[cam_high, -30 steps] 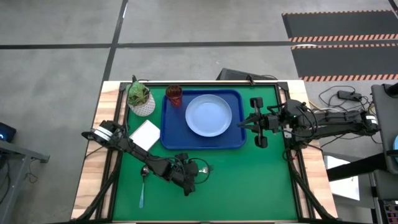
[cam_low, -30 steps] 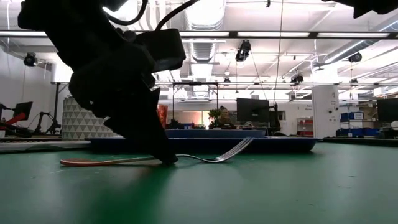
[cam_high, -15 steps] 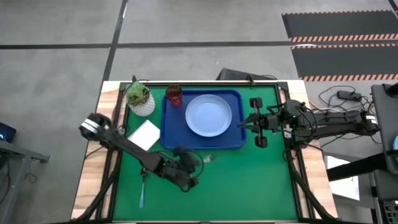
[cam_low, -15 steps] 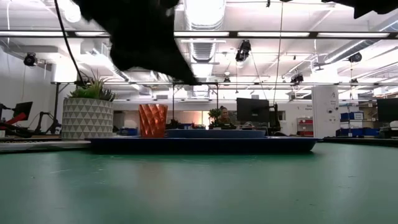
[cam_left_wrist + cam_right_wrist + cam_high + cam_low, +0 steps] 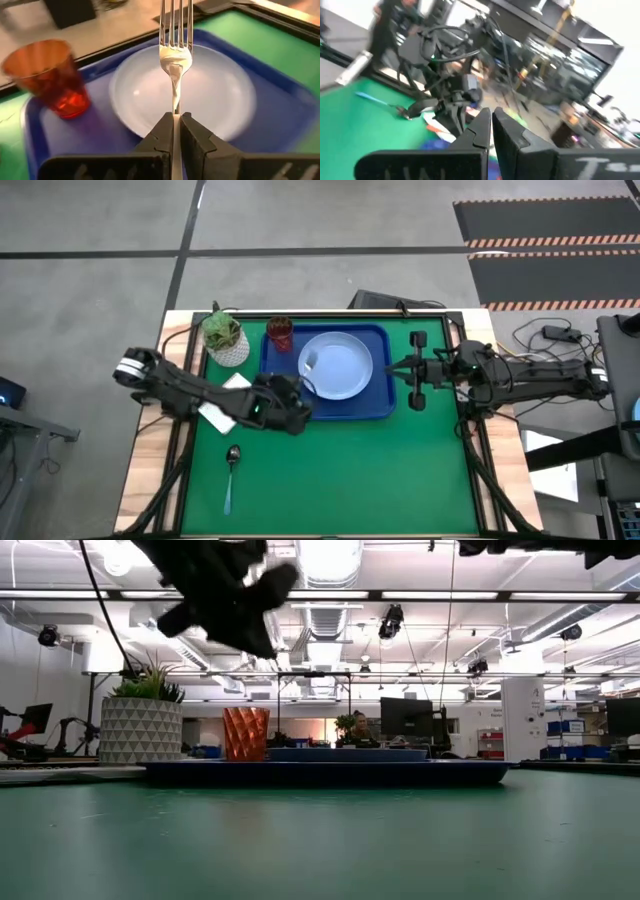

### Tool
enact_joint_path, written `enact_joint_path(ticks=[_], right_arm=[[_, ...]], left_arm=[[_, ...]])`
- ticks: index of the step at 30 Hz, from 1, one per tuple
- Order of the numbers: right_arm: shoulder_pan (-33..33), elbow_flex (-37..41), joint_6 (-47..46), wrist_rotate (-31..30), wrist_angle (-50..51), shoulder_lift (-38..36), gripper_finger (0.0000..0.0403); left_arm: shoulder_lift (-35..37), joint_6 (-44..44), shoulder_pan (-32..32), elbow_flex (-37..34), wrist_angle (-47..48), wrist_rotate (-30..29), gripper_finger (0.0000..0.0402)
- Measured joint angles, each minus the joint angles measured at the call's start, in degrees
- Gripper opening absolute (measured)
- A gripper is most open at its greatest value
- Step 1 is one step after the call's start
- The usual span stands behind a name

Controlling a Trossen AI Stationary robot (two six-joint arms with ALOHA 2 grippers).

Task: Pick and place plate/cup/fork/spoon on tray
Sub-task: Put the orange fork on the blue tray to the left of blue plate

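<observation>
You see one fork (image 5: 175, 60) clamped in the left gripper (image 5: 175, 131), its tines over the one plate (image 5: 335, 365); one cup (image 5: 280, 333) stands beside the plate on the one tray (image 5: 380, 405). One spoon (image 5: 231, 470) lies on the mat (image 5: 380, 480); the right gripper (image 5: 490, 127) waits beside the tray, fingers together.

Two dark jointed arms, black cables along them, pale band near left arm's base

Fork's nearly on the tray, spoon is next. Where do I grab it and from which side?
Take the spoon by the middle of its light-blue handle, coming straight down from above. It lies flat on the green mat, with nothing near it, so close the pincer fingers across the thin handle. The dark bowl looks too rounded to hold well.
</observation>
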State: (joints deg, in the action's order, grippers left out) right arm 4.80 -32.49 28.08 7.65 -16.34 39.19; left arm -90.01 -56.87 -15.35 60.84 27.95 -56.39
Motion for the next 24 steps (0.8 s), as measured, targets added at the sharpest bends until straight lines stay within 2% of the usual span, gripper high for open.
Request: enact_joint_path(ticks=[4, 7, 11, 14, 24], right_arm=[[0.0, 0.0, 0.0, -4.0, 3.5, -2.6, 0.0009], [0.0, 0.0, 0.0, -4.4, 5.5, -4.3, 0.0009], [0.0, 0.0, 0.0, -4.5, 6.2, -5.0, 0.0009], [0.0, 0.0, 0.1, -4.5, 6.2, -4.9, 0.0009], [0.0, 0.0, 0.4, -4.7, 4.9, -4.3, 0.0009]], left_arm=[[-0.2, -6.6, 5.1, -3.6, 0.1, 1.5, 0.0002], [-0.2, -12.4, 8.2, -6.7, -0.1, 4.9, 0.0002], [-0.4, -20.3, 10.2, -10.9, -0.2, 11.1, 0.0002], [-0.9, -23.6, 10.4, -13.0, -0.4, 12.3, 0.0002], [-0.8, -25.4, 10.3, -15.9, -0.6, 12.9, 0.0002]])
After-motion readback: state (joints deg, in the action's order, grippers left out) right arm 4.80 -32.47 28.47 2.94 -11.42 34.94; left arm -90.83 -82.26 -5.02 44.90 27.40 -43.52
